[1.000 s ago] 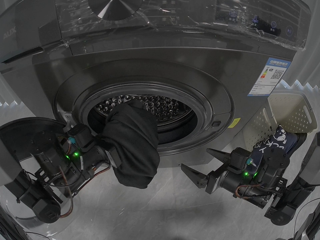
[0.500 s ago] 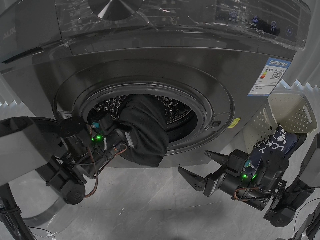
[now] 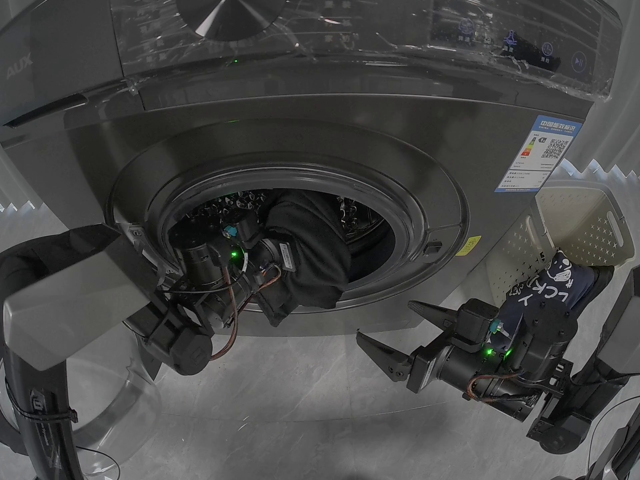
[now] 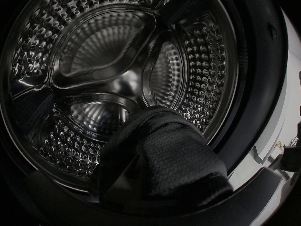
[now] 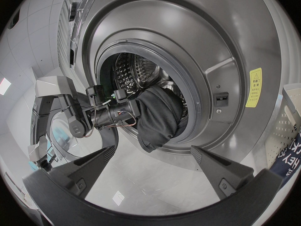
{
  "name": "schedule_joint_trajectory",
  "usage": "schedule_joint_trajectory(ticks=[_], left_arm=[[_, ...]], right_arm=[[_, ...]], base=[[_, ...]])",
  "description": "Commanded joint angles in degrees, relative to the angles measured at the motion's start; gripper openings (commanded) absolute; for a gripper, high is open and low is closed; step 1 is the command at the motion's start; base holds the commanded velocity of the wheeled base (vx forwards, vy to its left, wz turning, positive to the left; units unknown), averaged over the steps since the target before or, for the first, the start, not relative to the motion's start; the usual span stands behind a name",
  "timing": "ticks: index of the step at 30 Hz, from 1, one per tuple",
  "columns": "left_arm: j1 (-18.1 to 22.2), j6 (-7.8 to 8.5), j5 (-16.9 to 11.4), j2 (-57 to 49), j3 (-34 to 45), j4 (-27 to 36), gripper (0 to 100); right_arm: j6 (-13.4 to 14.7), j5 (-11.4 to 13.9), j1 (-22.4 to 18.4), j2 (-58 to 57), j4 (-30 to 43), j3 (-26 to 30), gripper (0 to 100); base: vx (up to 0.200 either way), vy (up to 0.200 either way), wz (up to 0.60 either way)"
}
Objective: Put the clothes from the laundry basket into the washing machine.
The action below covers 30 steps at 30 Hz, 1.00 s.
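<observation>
Left gripper (image 3: 287,255), clamped on a black cloth (image 3: 313,248), sits in the washer (image 3: 427,141) mouth; the cloth is half inside the drum (image 4: 103,47), its tail over the lip. Right gripper (image 3: 390,321) hangs wide open and empty, low before the washer. The basket (image 3: 587,228) holds a blue garment (image 3: 557,285)

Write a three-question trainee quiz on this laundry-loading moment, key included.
1. True or false: the right gripper is shut on a garment.
2. What is the left gripper carrying at the drum opening? A) a black garment B) a white towel C) nothing
3. Fill in: the navy printed cloth sits in the white ____.
Key: 1 false, its jaws are open and empty; 2 A; 3 laundry basket.
</observation>
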Motion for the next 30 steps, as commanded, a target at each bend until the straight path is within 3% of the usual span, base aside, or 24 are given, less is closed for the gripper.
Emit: schedule_joint_trajectory(ticks=[1,7,8,11,20,21,24,30], left_arm=[[1.2,-0.06,1.2,6.5,-12.1,5.8,0],[1.6,-0.42,2.5,11.2,-23.4,10.0,0],[2.3,-1.03,4.4,13.4,-29.0,12.3,0],[3.0,-2.09,6.2,15.2,-34.7,15.1,0],[2.8,-6.13,7.6,13.0,-35.7,20.1,0],[2.5,-6.92,7.6,12.2,-34.9,20.6,100],[1.9,-9.03,7.6,9.6,-32.2,22.4,100],[-0.1,-10.26,5.9,4.2,-23.9,29.8,100]], right_arm=[[-0.1,0.0,0.1,0.2,0.0,-0.2,100],[-0.1,0.0,0.0,0.2,0.0,-0.2,100],[-0.1,0.0,0.1,0.3,0.0,-0.2,100],[0.0,0.0,0.0,0.4,0.0,-0.4,100],[-0.1,0.1,0.0,0.5,-0.1,-0.6,100],[-0.1,0.1,0.0,0.5,-0.1,-0.6,100],[-0.1,0.1,-0.1,0.5,-0.1,-0.7,100],[-0.1,0.1,0.0,0.5,-0.1,-0.7,100]], base=[[0.0,0.0,0.0],[0.0,0.0,0.0],[0.0,0.0,0.0],[0.0,0.0,0.0],[0.0,0.0,0.0],[0.0,0.0,0.0],[0.0,0.0,0.0],[0.0,0.0,0.0]])
